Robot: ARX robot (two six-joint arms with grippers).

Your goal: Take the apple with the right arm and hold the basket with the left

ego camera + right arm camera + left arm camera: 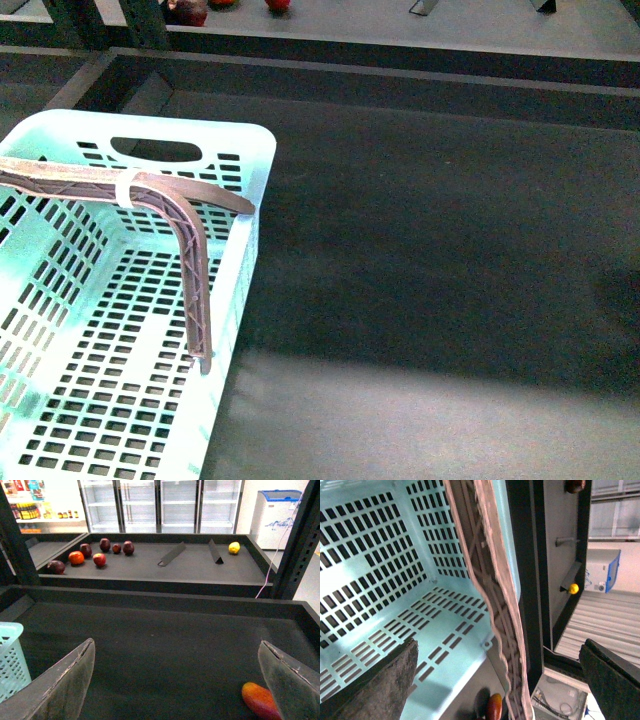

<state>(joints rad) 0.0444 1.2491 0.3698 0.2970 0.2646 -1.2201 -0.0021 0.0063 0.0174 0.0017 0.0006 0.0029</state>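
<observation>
Over the dark tray (175, 630) our right gripper (175, 690) hung spread and empty, because the apple (99, 559) lay well apart on the far shelf (190, 565), while our left gripper (492, 680) straddled the basket (230, 135) handle (495, 580), fingers wide, seemingly ready to clamp it.

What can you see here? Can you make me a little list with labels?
basket: turquoise, at the robot's left
basket handle: folded down across the basket
left gripper: open, straddling the handle
right gripper: open, holding nothing
apple: red, on the far shelf among other fruit
yellow fruit: same shelf, apart from the rest
</observation>
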